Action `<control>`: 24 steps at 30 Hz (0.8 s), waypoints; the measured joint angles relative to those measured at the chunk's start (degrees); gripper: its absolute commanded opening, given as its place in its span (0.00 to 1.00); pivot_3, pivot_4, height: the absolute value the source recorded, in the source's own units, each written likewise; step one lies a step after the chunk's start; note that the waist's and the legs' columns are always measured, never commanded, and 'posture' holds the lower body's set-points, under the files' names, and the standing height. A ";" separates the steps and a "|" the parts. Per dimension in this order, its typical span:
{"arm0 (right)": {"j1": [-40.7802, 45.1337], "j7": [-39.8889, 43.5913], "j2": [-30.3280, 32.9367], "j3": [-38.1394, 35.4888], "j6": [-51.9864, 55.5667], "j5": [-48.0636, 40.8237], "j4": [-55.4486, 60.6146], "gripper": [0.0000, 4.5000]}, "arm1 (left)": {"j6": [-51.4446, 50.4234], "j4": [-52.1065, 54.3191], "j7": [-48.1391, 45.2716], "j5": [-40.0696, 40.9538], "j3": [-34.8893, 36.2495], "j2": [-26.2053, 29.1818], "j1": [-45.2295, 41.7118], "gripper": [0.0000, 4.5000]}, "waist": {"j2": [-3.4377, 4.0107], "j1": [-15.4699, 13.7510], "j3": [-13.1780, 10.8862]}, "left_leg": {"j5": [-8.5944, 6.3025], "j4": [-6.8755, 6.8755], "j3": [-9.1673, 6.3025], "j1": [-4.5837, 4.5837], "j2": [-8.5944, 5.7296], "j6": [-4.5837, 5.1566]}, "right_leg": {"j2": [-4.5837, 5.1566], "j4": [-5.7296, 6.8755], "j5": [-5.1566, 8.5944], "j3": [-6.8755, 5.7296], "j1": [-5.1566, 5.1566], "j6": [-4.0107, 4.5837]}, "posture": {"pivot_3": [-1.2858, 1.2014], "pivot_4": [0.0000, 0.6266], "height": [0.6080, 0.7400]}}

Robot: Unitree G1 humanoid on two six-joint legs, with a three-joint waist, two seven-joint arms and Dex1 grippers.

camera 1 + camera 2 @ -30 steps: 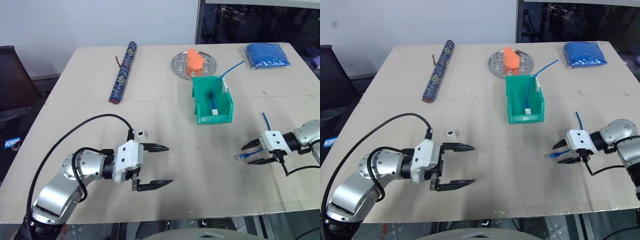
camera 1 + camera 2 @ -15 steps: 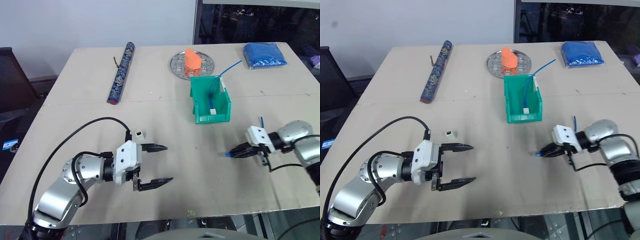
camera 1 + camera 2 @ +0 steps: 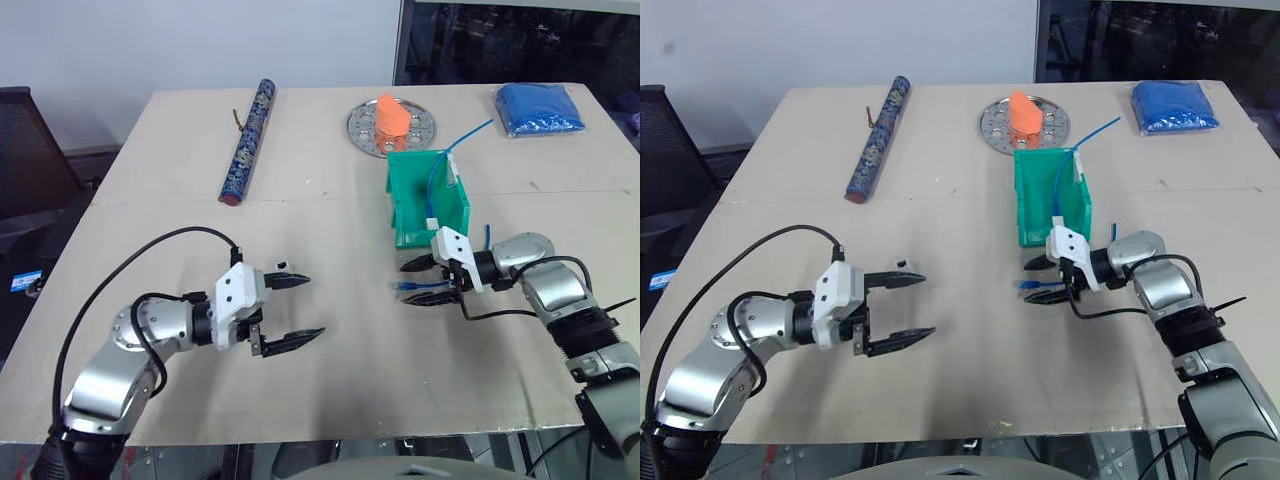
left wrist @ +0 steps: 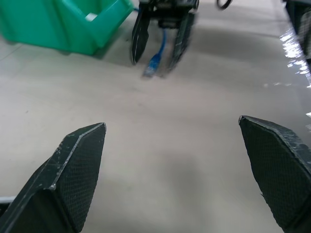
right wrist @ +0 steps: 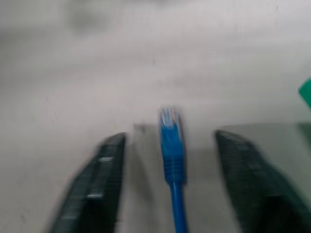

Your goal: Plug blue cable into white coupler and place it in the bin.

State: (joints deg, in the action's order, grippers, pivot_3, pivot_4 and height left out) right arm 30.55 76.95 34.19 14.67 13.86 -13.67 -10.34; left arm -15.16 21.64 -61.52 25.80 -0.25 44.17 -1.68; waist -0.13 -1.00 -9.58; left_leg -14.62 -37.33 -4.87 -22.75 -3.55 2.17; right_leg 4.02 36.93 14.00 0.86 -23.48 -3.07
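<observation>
- Blue, thin network cable: its plug end lies between the right gripper's black fingers, which stand apart on either side of it without clamping it.
- That right forearm reaches in low over the beige worktop, gripper pointing toward the robot's left, just in front of the small green plastic bin — another blue cable sits in that bin.
- Left gripper points rightward, fingers spread wide, nothing between them.
- Tiny white plastic coupler sits just beside the upper finger — contact unclear.
</observation>
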 measured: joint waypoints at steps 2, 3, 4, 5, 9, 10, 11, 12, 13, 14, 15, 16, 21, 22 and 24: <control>-2.11 -0.69 1.49 -3.67 2.40 -3.18 3.93 0.98 | -1.27 -0.69 0.76 -1.42 -3.09 -1.60 -4.02 1.00 | -0.03 0.02 0.01 | 0.00 -0.02 -0.01 -0.04 -0.06 0.00 | 0.03 0.00 -0.01 0.03 -0.01 -0.02 | 0.52 0.24 1.00; -3.73 -1.20 2.44 -5.71 3.48 -4.59 5.84 0.98 | -1.79 -1.29 0.92 -2.27 -4.67 -2.17 -5.81 1.00 | -0.03 0.03 0.02 | 0.00 -0.01 -0.01 -0.04 -0.10 0.01 | 0.05 -0.01 -0.02 0.04 -0.01 -0.04 | 0.52 0.24 1.00; -6.13 -1.67 3.77 -8.12 4.84 -6.29 8.19 0.98 | -2.07 -2.23 1.36 -3.56 -6.53 -3.23 -7.94 1.00 | -0.03 -0.07 0.02 | 0.00 -0.01 -0.03 -0.05 -0.13 0.01 | 0.07 -0.01 -0.03 0.02 -0.02 -0.05 | 0.52 0.24 1.00; -8.65 -2.19 4.80 -10.34 5.93 -7.69 10.31 0.98 | -2.29 -3.28 1.84 -4.85 -8.27 -4.29 -9.76 1.00 | -0.05 -0.02 0.03 | 0.00 0.00 -0.03 -0.06 -0.13 0.01 | 0.07 -0.02 -0.03 0.02 -0.02 -0.06 | 0.52 0.24 1.00; -21.94 -5.18 6.72 -19.63 7.62 -12.63 17.54 0.98 | -3.17 -8.48 3.90 -10.27 -15.60 -10.48 -17.24 1.00 | -0.07 -0.45 0.04 | 0.00 -0.02 -0.01 -0.10 -0.13 0.02 | 0.03 0.02 -0.05 0.05 -0.04 -0.10 | 0.52 0.24 1.00; -24.70 -6.07 6.72 -21.50 7.47 -13.40 18.64 0.98 | -3.18 -10.10 4.22 -11.20 -16.93 -12.12 -18.77 1.00 | -0.06 -0.26 0.05 | 0.00 -0.03 0.03 -0.09 -0.13 0.02 | 0.02 0.07 -0.06 0.08 -0.05 -0.12 | 0.52 0.24 1.00; -27.50 -6.94 6.66 -23.47 7.12 -14.09 19.74 0.98 | -3.15 -12.33 4.52 -12.23 -18.36 -13.88 -20.43 1.00 | -0.06 -0.07 0.05 | 0.00 -0.05 0.04 -0.07 -0.13 0.03 | 0.01 0.11 -0.08 0.08 -0.05 -0.16 | 0.52 0.24 1.00; -30.35 -7.88 6.45 -25.51 6.64 -14.68 20.87 0.98 | -2.90 -14.85 4.59 -13.59 -19.95 -15.42 -22.13 1.00 | -0.06 0.09 0.05 | 0.00 -0.06 0.05 -0.06 -0.13 0.05 | 0.00 0.14 -0.12 0.08 -0.05 -0.22 | 0.52 0.24 1.00; -32.83 -8.68 5.94 -27.34 5.64 -15.12 21.63 0.98 | -2.53 -17.55 4.52 -15.09 -21.46 -16.67 -23.53 1.00 | -0.07 0.24 0.05 | -0.03 -0.08 0.11 0.01 -0.13 0.10 | -0.04 0.21 -0.14 0.07 -0.05 -0.26 | 0.52 0.24 1.00; -34.64 -9.13 5.56 -28.56 4.67 -15.54 22.00 0.98 | -1.99 -19.98 4.39 -16.14 -22.73 -17.43 -24.34 1.00 | -0.08 0.57 0.04 | -0.10 -0.10 0.24 0.10 -0.11 0.22 | -0.06 0.34 -0.14 0.12 -0.05 -0.26 | 0.52 0.24 1.00; -36.04 -9.72 5.13 -29.39 3.76 -15.65 22.36 0.98 | -1.43 -21.93 4.21 -16.99 -23.38 -18.16 -24.90 1.00 | -0.09 0.81 0.04 | -0.10 -0.12 0.29 0.16 -0.11 0.24 | -0.06 0.43 -0.14 0.16 -0.05 -0.27 | 0.52 0.24 1.00; -37.13 -10.17 4.72 -29.66 2.98 -15.70 22.94 0.98 | -0.72 -24.01 4.20 -17.78 -23.69 -18.92 -25.51 1.00 | -0.10 0.93 0.03 | -0.09 -0.18 0.29 0.19 -0.11 0.23 | -0.06 0.54 -0.13 0.16 -0.05 -0.28 | 0.52 0.24 1.00; -40.99 -11.55 3.20 -31.02 -0.14 -16.61 25.79 0.98 | 3.36 -31.29 3.44 -20.20 -24.68 -21.38 -29.43 1.00 | -0.12 0.56 0.02 | -0.04 -0.53 0.23 0.20 -0.10 0.16 | -0.09 0.81 -0.12 0.11 0.00 -0.29 | 0.52 0.24 1.00; -41.34 -11.65 2.90 -31.24 -0.59 -16.97 26.18 0.99 | 3.97 -32.14 3.13 -20.32 -24.68 -21.47 -29.80 0.94 | -0.13 0.60 0.02 | -0.04 -0.58 0.24 0.20 -0.10 0.16 | -0.10 0.81 -0.12 0.11 0.01 -0.29 | 0.52 0.24 1.00; -41.78 -11.70 2.65 -31.41 -1.48 -17.84 26.80 1.00 | 5.66 -34.21 2.52 -20.67 -24.60 -22.00 -30.61 0.83 | -0.13 0.57 0.02 | -0.04 -0.71 0.25 0.19 -0.10 0.17 | -0.10 0.82 -0.13 0.13 0.05 -0.30 | 0.52 0.24 1.00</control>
State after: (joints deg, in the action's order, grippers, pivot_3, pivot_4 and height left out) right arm -11.23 65.26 36.84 -16.73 12.37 -31.51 16.46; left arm -9.50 -12.56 -59.00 5.13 -24.85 22.16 -32.29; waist -0.26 -0.43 -9.56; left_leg -14.66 -38.04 -4.63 -22.56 -3.65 2.34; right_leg 3.91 37.75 13.87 0.99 -23.43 -3.37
